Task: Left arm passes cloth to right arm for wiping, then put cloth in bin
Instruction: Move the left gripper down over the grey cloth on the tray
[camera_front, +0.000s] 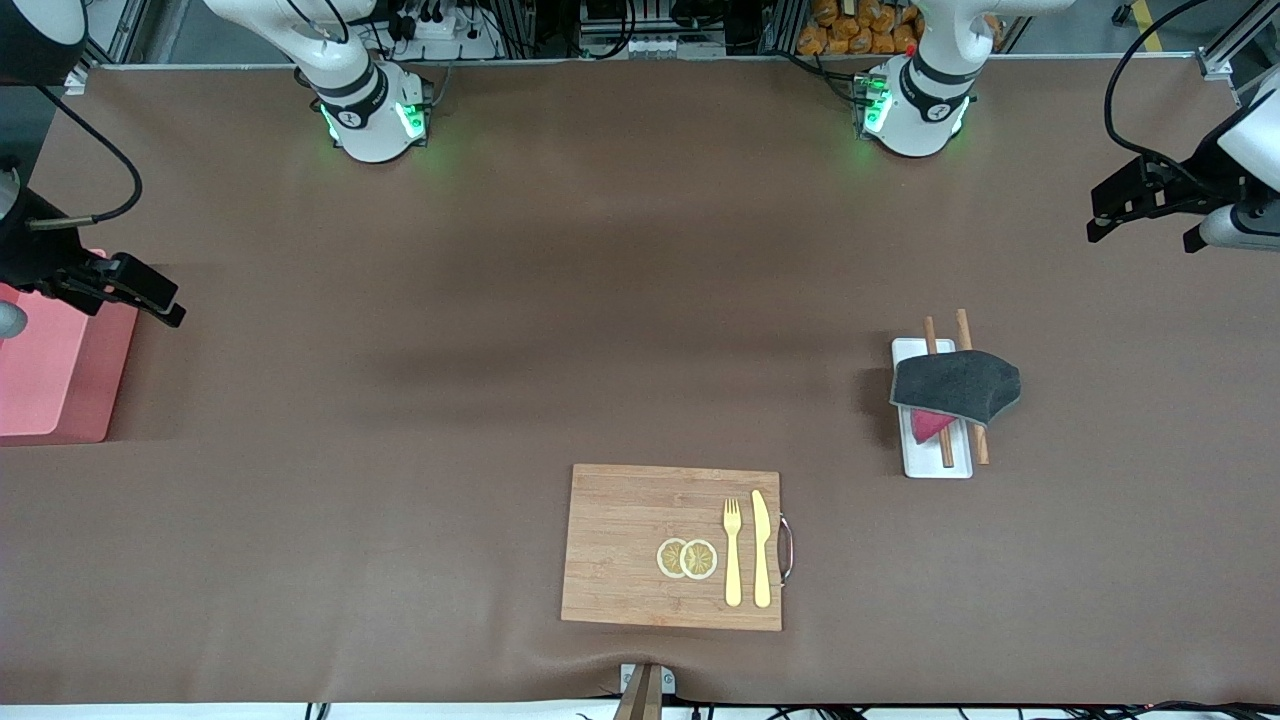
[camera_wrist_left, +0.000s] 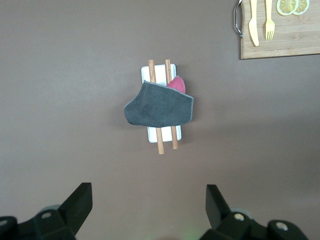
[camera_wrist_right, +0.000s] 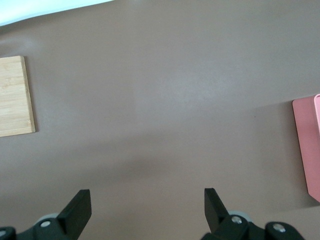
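- Grey-and-red cloth (camera_front: 955, 388) lies draped over chopsticks (camera_front: 968, 385) on a white tray (camera_front: 937, 460), toward my left arm's end.
- My left gripper (camera_wrist_left: 148, 205) hangs empty, jaws wide.
- My right gripper (camera_wrist_right: 147, 207) waits, jaws wide, probably over the table's edge beside the pink bin (camera_front: 50, 370).

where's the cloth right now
The cloth lies draped over two chopsticks on the white tray, toward the left arm's end of the table, farther from the front camera than the wooden board.

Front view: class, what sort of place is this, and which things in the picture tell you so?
Probably a robotics lab set up as a kitchen-style workbench: two arms bolted at the table's edge, cabling and equipment racks above them, and staged props, a wooden board with fork and knife.
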